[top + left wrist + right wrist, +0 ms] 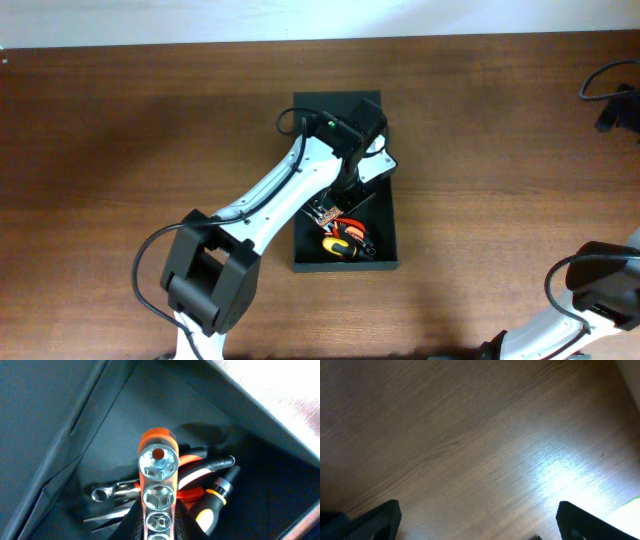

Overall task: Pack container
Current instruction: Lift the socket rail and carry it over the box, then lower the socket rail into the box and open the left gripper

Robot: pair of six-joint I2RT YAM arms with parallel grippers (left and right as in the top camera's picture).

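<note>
Wood table (120,120); L end effector (159,529) pinches socket rail (158,467), R end effector (479,520) spread.

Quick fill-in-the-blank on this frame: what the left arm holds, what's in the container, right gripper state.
1. The left gripper is shut on a socket rail coloured ____.
2. In the container, the screwdriver has a black and ____ handle.
3. The right gripper stands ____ over bare table.
Missing words: orange; yellow; open.
</note>
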